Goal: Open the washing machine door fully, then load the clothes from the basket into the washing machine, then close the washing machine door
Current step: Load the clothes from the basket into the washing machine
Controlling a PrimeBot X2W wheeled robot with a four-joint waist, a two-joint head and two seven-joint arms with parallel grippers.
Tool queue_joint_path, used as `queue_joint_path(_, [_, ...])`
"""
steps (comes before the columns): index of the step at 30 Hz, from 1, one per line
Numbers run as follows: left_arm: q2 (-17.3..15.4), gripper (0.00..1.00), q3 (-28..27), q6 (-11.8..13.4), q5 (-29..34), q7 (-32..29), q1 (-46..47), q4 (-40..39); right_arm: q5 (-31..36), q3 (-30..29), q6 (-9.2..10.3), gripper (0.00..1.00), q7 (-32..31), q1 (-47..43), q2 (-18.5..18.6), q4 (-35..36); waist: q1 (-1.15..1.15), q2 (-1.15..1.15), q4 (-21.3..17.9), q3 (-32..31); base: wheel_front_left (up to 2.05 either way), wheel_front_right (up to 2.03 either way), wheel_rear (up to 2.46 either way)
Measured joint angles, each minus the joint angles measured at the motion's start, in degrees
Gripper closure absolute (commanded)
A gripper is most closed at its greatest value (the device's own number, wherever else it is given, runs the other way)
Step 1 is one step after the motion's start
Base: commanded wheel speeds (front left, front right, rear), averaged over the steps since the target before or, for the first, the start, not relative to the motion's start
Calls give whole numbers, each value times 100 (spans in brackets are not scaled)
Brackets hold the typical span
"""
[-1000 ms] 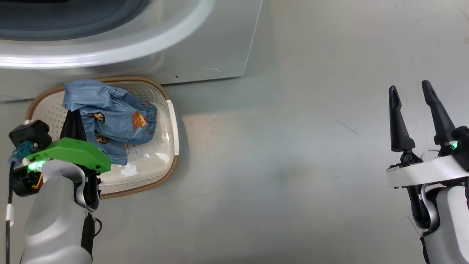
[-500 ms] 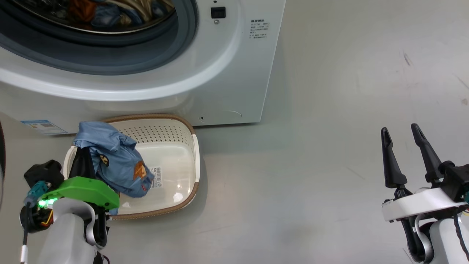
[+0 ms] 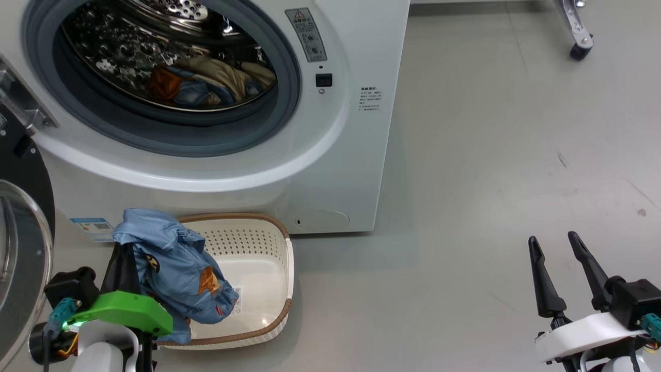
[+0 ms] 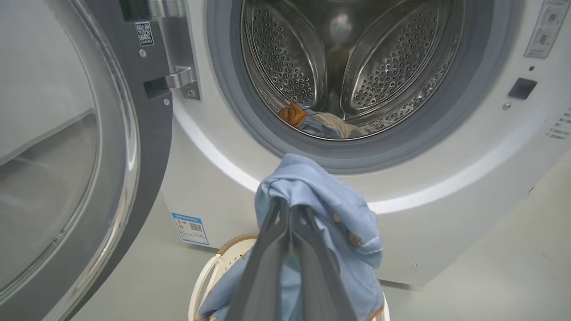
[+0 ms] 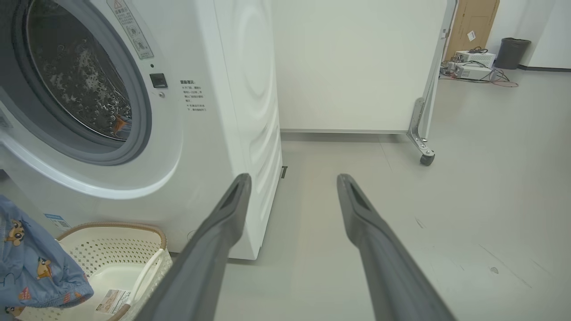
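Above the basket (image 3: pixel 258 248), clothes (image 3: pixel 175 268) lifted higher

We can read no word or number outright. On the washing machine (image 3: pixel 356 170), right of the drum opening, we see a grey warning label (image 3: pixel 305 33) headed by a triangle sign, with two round pictograms below it. Further right on the same front stand a few lines of small dark print (image 3: pixel 370 99), too fine for us to read. Low on the front's left sits a blue label sticker (image 4: pixel 190 228) carrying a QR code. The washing machine door (image 4: pixel 154 147) bears a small white QR sticker (image 4: pixel 144 34) on its dark rim beside the hinge, the digits under it illegible. On the bottom of the basket (image 3: pixel 261 245) we find a barcode sticker (image 5: pixel 111 301), its print too small to read
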State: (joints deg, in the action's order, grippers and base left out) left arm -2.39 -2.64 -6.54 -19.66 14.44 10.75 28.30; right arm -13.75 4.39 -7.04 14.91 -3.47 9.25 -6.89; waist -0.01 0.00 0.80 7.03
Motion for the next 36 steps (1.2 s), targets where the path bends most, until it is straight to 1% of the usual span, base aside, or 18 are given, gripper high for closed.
queue_joint_path(10, [7,100,80,19,45,0,-601,-603,0,37,0,0,0,-326,27,-12,0,0,53,-552,0,0,0])
queue_joint_path(16, [7,100,91,62,44,0,-881,-928,0,77,0,0,0,-413,32,-5,0,0,40,-742,0,0,0])
queue_joint_path(25, [7,100,258,111,43,0,-1188,-1299,0,75,0,0,-1,-439,35,57,0,0,-1,-806,0,0,0])
queue_joint_path(36, [7,100,319,213,-26,0,-1419,-1668,0,104,0,0,-1,-487,58,94,0,0,-37,-799,0,0,0])
